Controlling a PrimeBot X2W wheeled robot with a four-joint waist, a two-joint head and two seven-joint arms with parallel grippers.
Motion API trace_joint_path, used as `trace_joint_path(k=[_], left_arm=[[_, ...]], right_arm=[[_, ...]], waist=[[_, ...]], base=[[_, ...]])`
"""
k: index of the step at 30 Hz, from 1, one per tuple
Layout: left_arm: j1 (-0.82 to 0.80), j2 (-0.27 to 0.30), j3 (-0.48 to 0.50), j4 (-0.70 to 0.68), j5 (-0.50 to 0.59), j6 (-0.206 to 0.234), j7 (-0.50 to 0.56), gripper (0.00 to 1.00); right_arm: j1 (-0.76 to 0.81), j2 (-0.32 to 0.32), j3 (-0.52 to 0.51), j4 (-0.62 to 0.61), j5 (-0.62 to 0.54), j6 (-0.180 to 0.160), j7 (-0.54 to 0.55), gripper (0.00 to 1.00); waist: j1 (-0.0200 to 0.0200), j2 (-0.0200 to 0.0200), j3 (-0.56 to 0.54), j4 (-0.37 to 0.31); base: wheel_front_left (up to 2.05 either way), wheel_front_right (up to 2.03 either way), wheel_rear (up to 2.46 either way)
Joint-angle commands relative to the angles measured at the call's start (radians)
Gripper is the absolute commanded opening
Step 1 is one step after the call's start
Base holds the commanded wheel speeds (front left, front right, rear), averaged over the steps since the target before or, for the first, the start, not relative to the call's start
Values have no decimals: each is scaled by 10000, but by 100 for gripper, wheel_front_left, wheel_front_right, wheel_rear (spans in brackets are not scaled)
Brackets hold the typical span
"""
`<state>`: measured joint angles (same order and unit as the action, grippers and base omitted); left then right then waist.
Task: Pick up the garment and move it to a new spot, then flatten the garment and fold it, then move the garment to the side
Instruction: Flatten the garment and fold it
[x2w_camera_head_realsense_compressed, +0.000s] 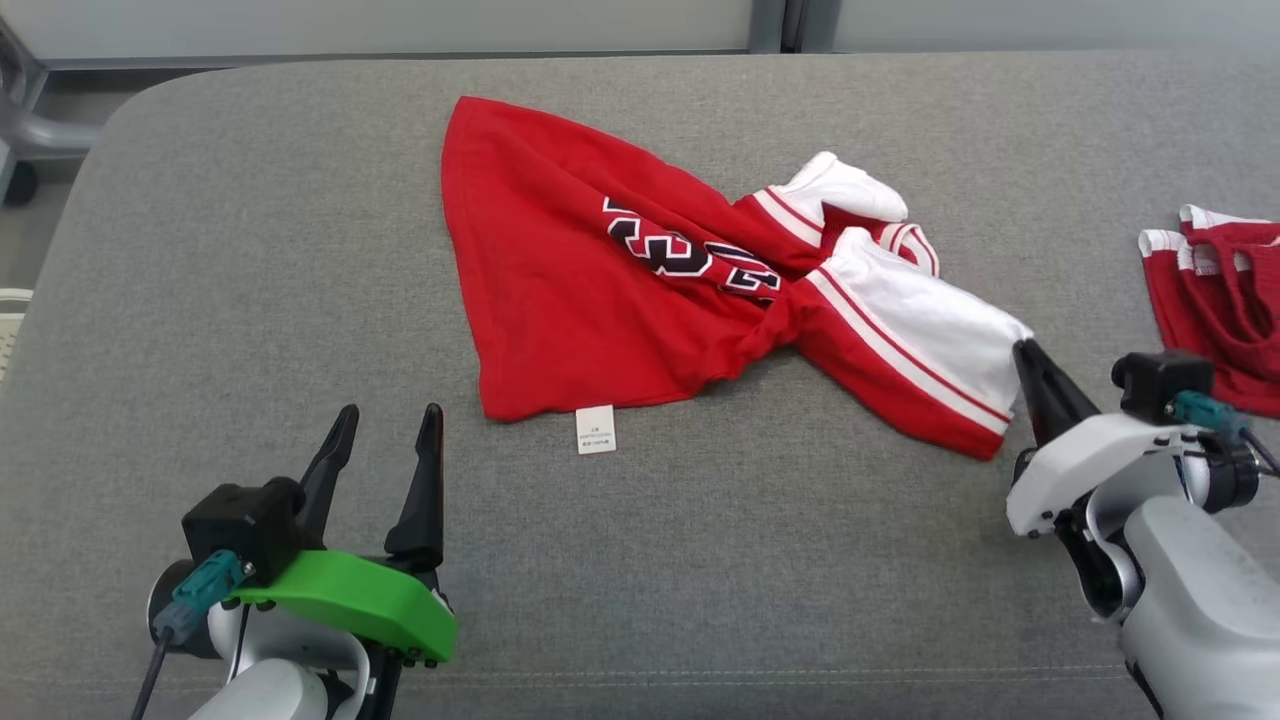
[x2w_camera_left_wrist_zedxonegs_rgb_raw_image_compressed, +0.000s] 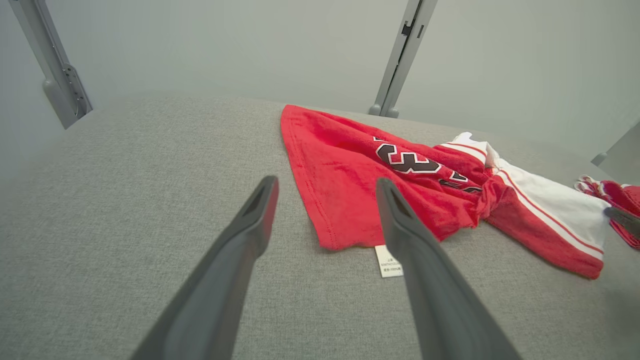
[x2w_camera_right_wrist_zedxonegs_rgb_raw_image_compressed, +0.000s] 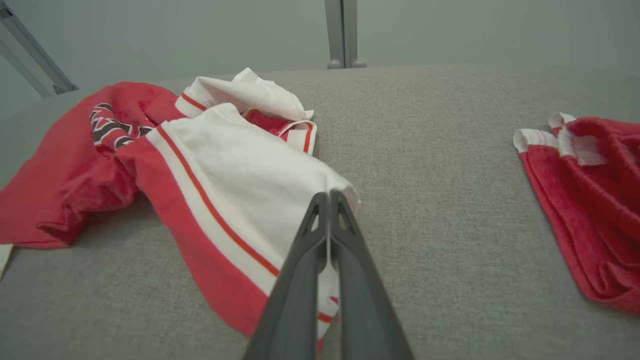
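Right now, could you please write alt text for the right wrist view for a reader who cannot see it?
The right claw is pinched shut on the white sleeve corner of a crumpled red jersey lying on a grey cushion. A second red garment lies apart at the right.

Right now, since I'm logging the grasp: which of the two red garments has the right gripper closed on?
The big numbered jersey in the middle; the right gripper pinches its white sleeve corner. The smaller red garment at the right lies untouched.
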<state>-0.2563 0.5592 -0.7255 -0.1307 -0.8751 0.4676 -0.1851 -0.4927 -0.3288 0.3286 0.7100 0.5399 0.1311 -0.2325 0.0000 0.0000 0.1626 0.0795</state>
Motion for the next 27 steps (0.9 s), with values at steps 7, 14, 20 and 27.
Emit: trace_joint_path(k=[7,14,20,27], left_arm=[[270,145,67,-25,-133,78,15,100],[303,194,165,15,-204,58,-54,100],[233,157,166,68,-220,12,-82,100],[195,93,147,141,-238,-19,-106,100]], right_arm=[[1644,255,-105,-1517,-607,-8,-161,0],[2429,-145,1022,-3184,-2348,-8,-120,0],[2537,-780,2037,-3999,-3978,-10,-130,0],[2304,-1043,2955,-4113,-5513,-10,-209,0]], waist=[[0,0,-10,-493],[0,0,17,-757],[0,0,-4,-869],[0,0,-22,-844]], base=[[0,0,0],[0,0,0],[0,0,0],[0,0,0]])
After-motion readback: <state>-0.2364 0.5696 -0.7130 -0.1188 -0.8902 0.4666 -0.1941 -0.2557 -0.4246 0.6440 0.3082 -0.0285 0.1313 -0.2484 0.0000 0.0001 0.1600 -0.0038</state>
